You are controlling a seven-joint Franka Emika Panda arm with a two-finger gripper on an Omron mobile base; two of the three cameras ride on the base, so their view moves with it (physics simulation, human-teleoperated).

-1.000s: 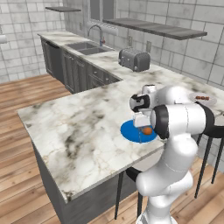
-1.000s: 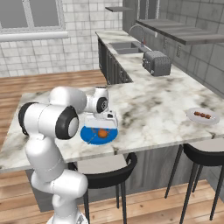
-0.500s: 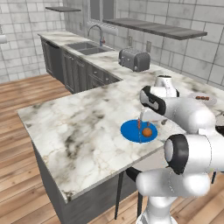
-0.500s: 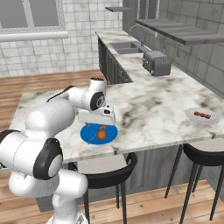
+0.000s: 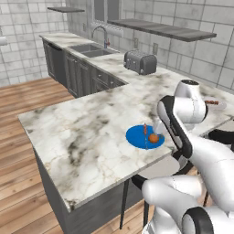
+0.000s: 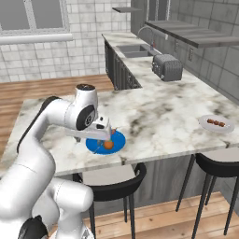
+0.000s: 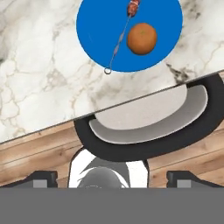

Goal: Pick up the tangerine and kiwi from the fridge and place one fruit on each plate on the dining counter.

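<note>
Jaws stand wide apart on my gripper and hold nothing; I see it above the stool, off the counter edge. Beyond that edge the tangerine sits on the blue plate, beside a thin skewer. Far along the counter from the blue plate lies the pale plate.

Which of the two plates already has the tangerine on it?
The bright blue plate near the counter's front edge: the tangerine sits on it. The pale plate further along holds only small brownish bits.
</note>
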